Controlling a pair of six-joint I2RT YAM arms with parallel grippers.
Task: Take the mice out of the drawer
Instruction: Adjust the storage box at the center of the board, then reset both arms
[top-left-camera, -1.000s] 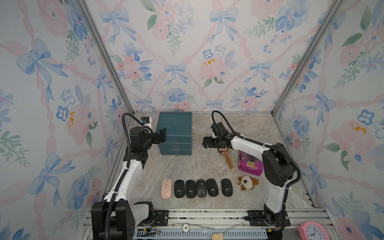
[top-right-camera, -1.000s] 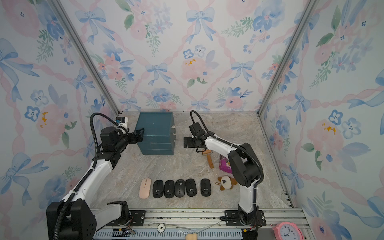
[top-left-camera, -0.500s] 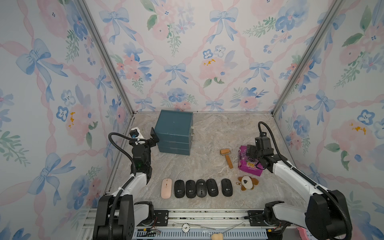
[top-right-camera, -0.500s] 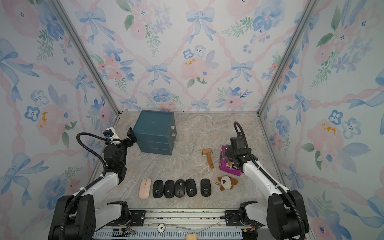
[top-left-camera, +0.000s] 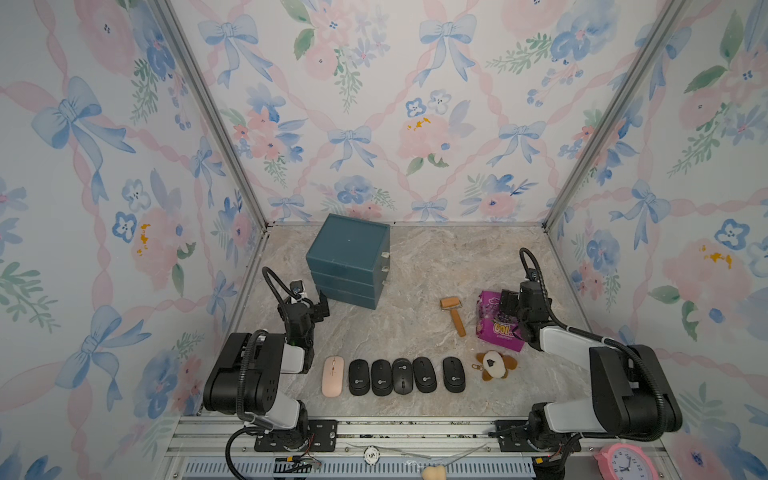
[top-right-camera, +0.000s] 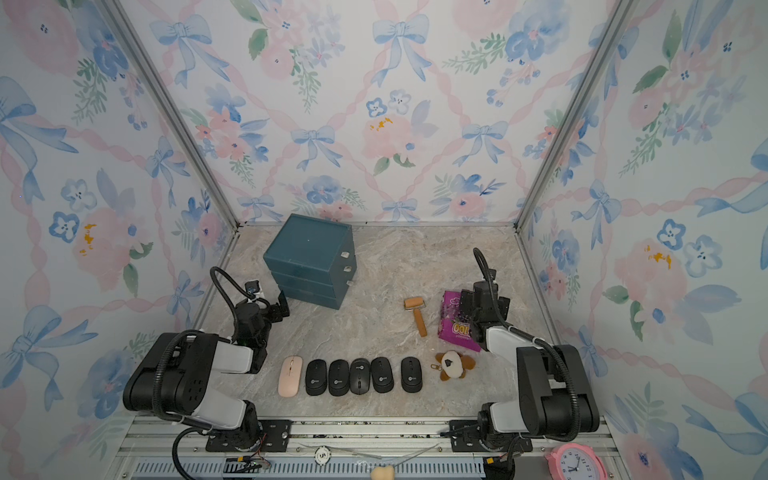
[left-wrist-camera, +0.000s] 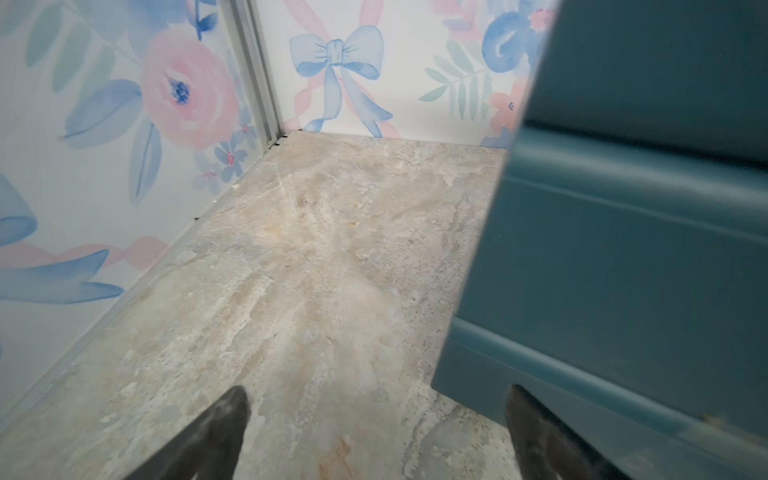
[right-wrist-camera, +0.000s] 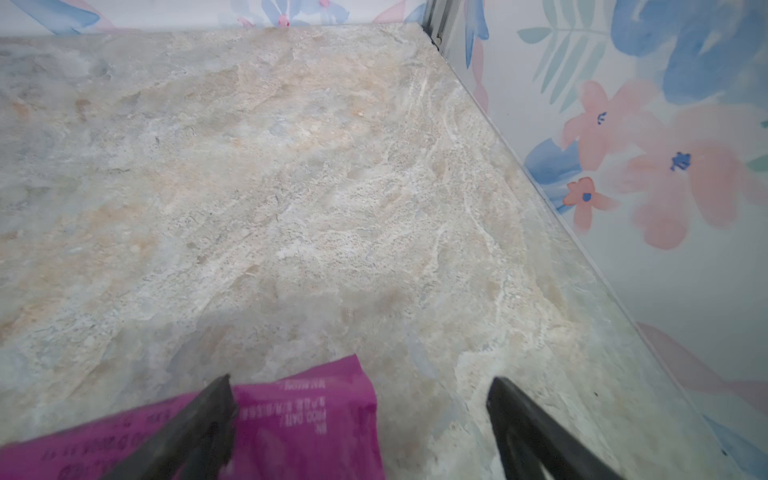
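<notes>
Six mice lie in a row on the marble table near its front edge: a pale pink mouse (top-left-camera: 333, 376) (top-right-camera: 290, 376) at the left, then several black mice (top-left-camera: 402, 376) (top-right-camera: 360, 376). The teal drawer unit (top-left-camera: 349, 259) (top-right-camera: 309, 257) stands at the back left with all its drawers shut. My left gripper (top-left-camera: 320, 309) (left-wrist-camera: 376, 399) hangs open and empty beside the unit's near corner. My right gripper (top-left-camera: 508, 301) (right-wrist-camera: 361, 386) is open low over the far end of a purple packet, holding nothing.
A purple snack packet (top-left-camera: 496, 326) (right-wrist-camera: 307, 419) lies at the right, a wooden-handled roller (top-left-camera: 454, 314) to its left, and a brown-and-white plush keychain (top-left-camera: 494, 365) at the row's right end. Both arms are folded back at the front corners. A pink clock (top-left-camera: 623, 461) sits off the table.
Both arms have drawn back from the drawer unit toward the front corners. The left ends beside the unit's corner, the right over the purple packet. The mice have not moved.
</notes>
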